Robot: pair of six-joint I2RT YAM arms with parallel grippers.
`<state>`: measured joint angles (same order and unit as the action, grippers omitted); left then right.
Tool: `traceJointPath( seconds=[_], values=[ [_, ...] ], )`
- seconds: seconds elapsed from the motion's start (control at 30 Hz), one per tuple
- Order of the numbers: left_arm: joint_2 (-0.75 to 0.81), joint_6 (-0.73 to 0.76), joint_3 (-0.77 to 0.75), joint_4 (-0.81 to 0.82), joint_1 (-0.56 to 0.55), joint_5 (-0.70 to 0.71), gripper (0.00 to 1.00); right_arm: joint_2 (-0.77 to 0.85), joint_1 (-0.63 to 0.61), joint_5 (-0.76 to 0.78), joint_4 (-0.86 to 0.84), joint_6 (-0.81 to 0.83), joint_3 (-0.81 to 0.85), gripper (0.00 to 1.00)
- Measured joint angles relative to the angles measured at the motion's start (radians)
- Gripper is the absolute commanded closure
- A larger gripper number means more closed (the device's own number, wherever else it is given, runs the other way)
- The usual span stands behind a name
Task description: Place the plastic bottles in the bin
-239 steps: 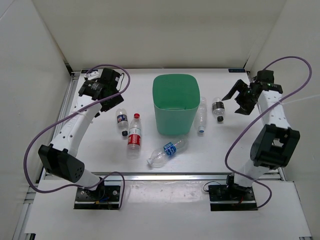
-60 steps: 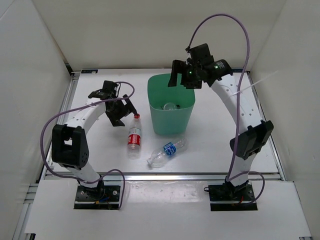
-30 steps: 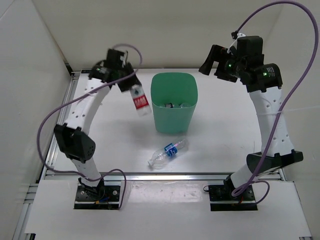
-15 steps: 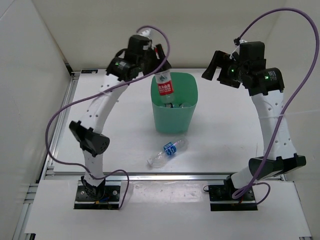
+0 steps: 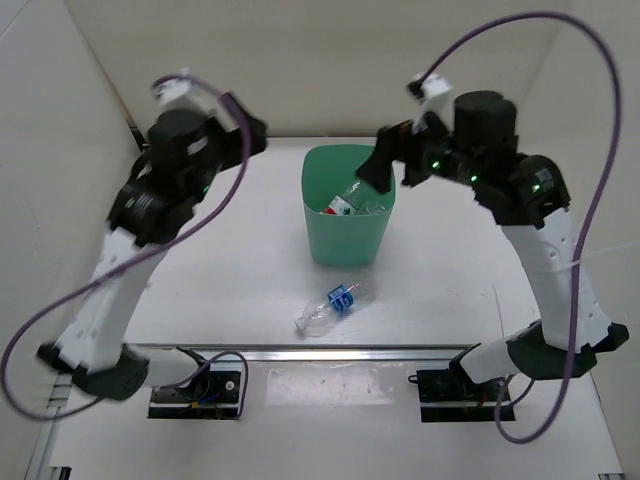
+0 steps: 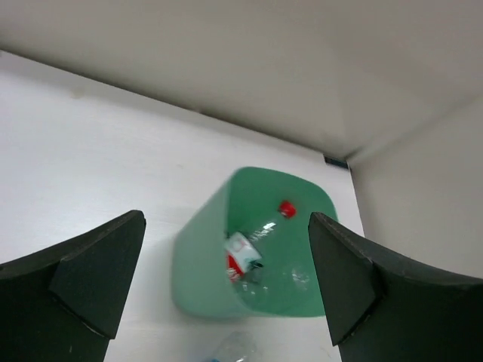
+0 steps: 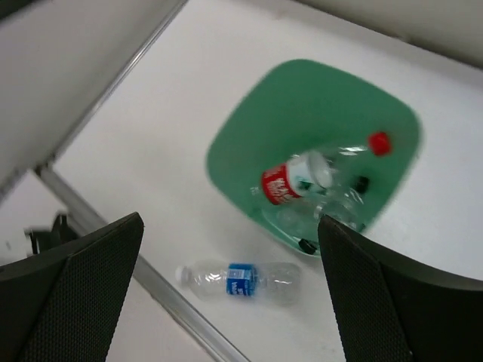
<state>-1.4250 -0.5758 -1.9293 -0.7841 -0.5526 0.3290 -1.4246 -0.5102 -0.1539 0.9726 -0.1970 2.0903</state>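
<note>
I am watching both arms moving fast, high over the desk [image 5: 220, 270], with each gripper spread wide and gripping nothing. The left gripper [image 6: 225, 222] is moving above and to the left of the bin [image 5: 345, 240], its two dark fingers [image 6: 83, 279] framing the bin's open mouth in the left wrist view. The right gripper [image 7: 230, 220] is moving over the bin's right rim with its jaws just as far apart, touching nothing.

A red-labelled bottle [image 5: 345, 203] is lying tilted inside the bin, resting on other clear bottles. A blue-labelled bottle [image 5: 335, 303] is lying on its side on the desk, just in front of the bin and apart from it.

The right wrist view is giving me the best look into the bin [image 7: 302, 105]: the red-labelled bottle [image 7: 290, 181] with its red cap [image 7: 379, 142] pointing at the far wall, clear bottles with dark caps [image 7: 361, 182] under it, and the blue-labelled bottle [image 7: 241, 277] in full on the desk below. The left wrist view is showing the bin [image 6: 200, 256] from the other side, with the red cap [image 6: 285, 209] and label [image 6: 241, 253] plain, but only a blurred sliver at the frame's lower edge where the desk bottle lies. The top view alone is showing both arms at once, with the left gripper [image 5: 240, 128] and right gripper [image 5: 385, 165] flanking the bin.
</note>
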Motion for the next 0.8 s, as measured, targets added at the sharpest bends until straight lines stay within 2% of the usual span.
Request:
traceJointPath(
  seconds=[0.1, 0.17, 0.27, 0.33, 0.5, 0.8],
  values=[
    [0.257, -0.009, 0.203, 0.032, 0.018, 0.127, 0.0, 0.004, -0.253, 0.036, 0.002, 0.098, -0.034, 0.0],
    [0.373, -0.016, 0.311, 0.044, 0.027, 0.191, 0.0, -0.017, -0.438, 0.07, 0.006, 0.161, -0.093, 0.0],
    [0.471, -0.034, 0.457, 0.027, 0.041, 0.253, 0.0, -0.062, -0.638, 0.139, 0.012, 0.241, -0.251, 0.0],
    [0.481, -0.052, 0.525, -0.008, 0.051, 0.273, 0.0, -0.105, -0.713, 0.167, 0.018, 0.29, -0.373, 0.0],
    [0.465, -0.097, 0.625, -0.097, 0.055, 0.285, 0.0, -0.229, -0.784, 0.261, 0.021, 0.369, -0.602, 0.01],
    [0.529, -0.12, 0.68, -0.151, 0.055, 0.288, 0.0, -0.245, -0.719, 0.31, -0.129, 0.47, -0.709, 0.01]
  ],
)
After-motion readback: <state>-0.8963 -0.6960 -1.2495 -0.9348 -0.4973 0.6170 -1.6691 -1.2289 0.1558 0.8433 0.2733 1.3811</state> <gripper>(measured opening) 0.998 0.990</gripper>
